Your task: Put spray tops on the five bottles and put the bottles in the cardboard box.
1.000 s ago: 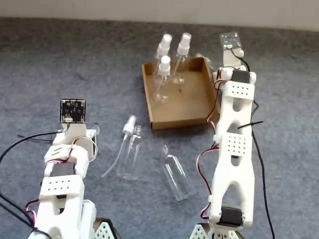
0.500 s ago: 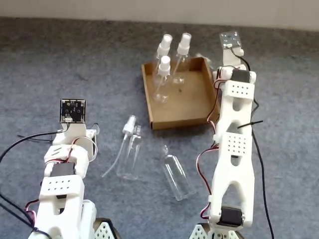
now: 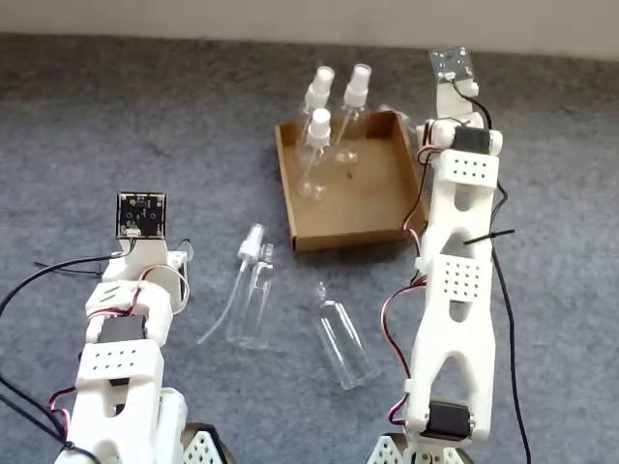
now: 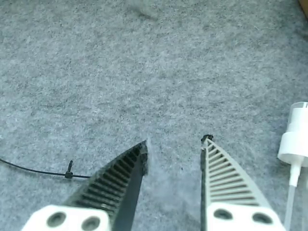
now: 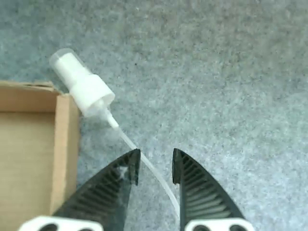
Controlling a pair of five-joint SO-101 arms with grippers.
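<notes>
**High view:** box (image 3: 372, 193), at 12 o'clock, holds three capped bottles (image 3: 319, 124) leaning over its 11 o'clock rim. Two bare bottles (image 3: 343, 340) lie at 6 o'clock.

**Left wrist view:** left gripper (image 4: 175, 142) parted, empty; spray top (image 4: 292, 144) beside it.

**Right wrist view:** right gripper (image 5: 155, 153) parted astride the tube (image 5: 126, 140) of a second top (image 5: 85, 87) beside the box. Likely light and slick, and the tube flexes, so take the white collar.

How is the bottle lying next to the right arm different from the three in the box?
The bottle by the right arm has no top; the three boxed bottles wear white spray tops. That bottle lies on the carpet; the boxed bottles rest in the cardboard box. All are clear.
</notes>
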